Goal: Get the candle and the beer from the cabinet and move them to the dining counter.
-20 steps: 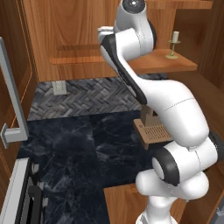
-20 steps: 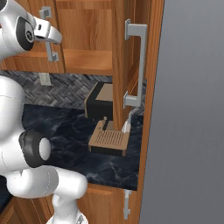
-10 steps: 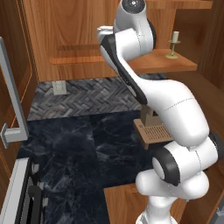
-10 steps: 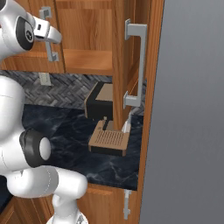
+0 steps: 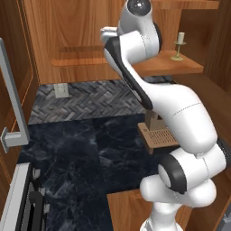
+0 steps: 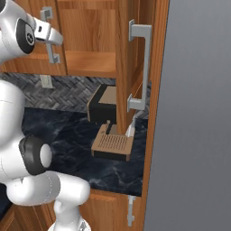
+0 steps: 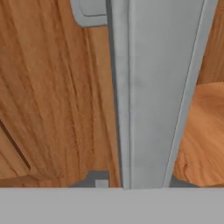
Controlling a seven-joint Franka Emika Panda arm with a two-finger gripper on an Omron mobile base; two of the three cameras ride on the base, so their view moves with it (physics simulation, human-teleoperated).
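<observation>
Got the tool up at a grey vertical door handle on the cabinet, straddling the bar. Seeing one dark fingertip just left of the bar and the other just right of it in the hand view, jaws narrowed in close on both sides. Can't tell whether the pads actually touch the metal, so can't call it a grip. Seeing the same handle from the right base view at upper left, with the tool on it roughly mid-bar. Spotting the candle upright on its small brass holder, on the wooden shelf inside the cabinet, out toward the right end and well off to the side of the arm. Noting an open door at the left edge of the left base view with its own grey handle, and another open door seen edge-on in the right base view, with a second bar handle. Below the cabinet, seeing a black marble bench with a grey herringbone backsplash and a white outlet behind it. Also on the bench: a brown-and-black box appliance with a slatted wooden tray in front of it, near the right end.
</observation>
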